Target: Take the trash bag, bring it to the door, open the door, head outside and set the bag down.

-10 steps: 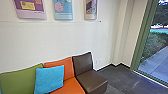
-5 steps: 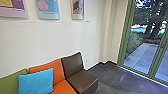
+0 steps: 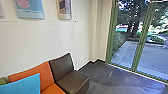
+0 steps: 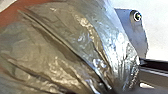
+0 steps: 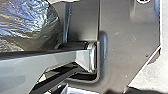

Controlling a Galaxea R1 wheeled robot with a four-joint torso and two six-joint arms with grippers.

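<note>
The trash bag [image 4: 62, 50], glossy and pleated, is seen close up in the left wrist view and in part in the right. How either gripper's jaws are set, or what is held in them, cannot be told. In the head view, paving [image 3: 127, 50] is seen through green-framed glass [image 3: 138, 52]; a brown seat [image 3: 72, 81] is placed beside an orange one [image 3: 31, 72], partly covered by a blue cushion [image 3: 22, 85].

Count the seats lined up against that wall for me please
3: a brown seat nearest the glass, an orange seat beside it, and a green seat at the head view's left edge, mostly cut off. More may lie beyond that edge.
</note>
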